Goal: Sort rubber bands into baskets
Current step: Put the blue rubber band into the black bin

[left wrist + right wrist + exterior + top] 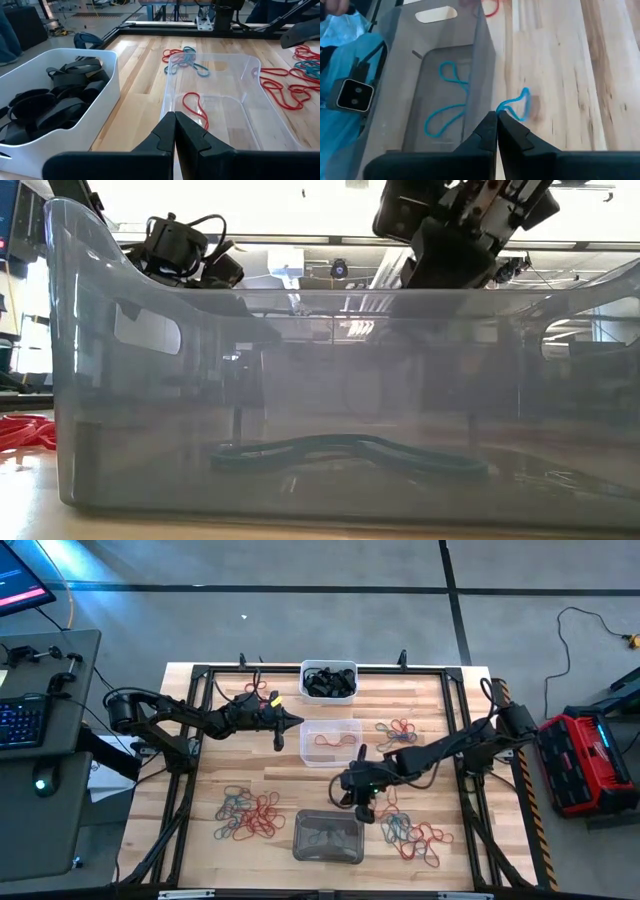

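In the high view the wooden counter (200,840) carries three baskets down its middle: a white basket (328,680) at upper centre packed with black bands, a clear basket (331,741) below it holding a thin red loop, and a grey basket (328,836) at lower centre. Loose red and teal rubber bands (247,815) lie in tangles at lower left. The right pincer (497,116), closed, grips a teal band (518,106) beside the grey basket. The left pincer (174,117) is closed and empty over the clear basket's rim.
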Controlling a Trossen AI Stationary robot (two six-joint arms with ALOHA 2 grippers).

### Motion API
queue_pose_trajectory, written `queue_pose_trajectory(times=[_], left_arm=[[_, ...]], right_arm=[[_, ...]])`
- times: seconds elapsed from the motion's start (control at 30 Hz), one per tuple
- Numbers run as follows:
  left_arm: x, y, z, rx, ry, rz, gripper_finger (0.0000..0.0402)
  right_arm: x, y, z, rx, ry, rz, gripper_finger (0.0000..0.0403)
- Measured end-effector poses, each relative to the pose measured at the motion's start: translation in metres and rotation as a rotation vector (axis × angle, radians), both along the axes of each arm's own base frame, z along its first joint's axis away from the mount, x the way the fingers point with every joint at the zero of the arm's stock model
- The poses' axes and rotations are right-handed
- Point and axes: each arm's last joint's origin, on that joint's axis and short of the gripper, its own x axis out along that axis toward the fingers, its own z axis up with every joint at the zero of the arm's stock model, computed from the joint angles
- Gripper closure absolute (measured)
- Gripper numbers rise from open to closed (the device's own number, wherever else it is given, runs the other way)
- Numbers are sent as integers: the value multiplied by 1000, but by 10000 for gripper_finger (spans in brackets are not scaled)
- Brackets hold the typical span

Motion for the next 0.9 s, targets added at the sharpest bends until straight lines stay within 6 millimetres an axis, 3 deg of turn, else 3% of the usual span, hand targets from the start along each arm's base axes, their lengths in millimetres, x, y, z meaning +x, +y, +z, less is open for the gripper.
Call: queue_pose_trajectory(times=[0.2,0.57,0.73,0.9], left_arm=[[-1,0,-2,-8,21,0,402],[-1,0,-2,-6,21,0,402],[-1,0,-2,-7,23,-1,401],[-1,0,-3,-13,31,0,402]], right_arm=[[2,4,5,49,-13,49,403],[16,39,59,60,-132,157,403],[11,51,58,115,-102,147,403],[10,56,40,152,-11,96,403]])
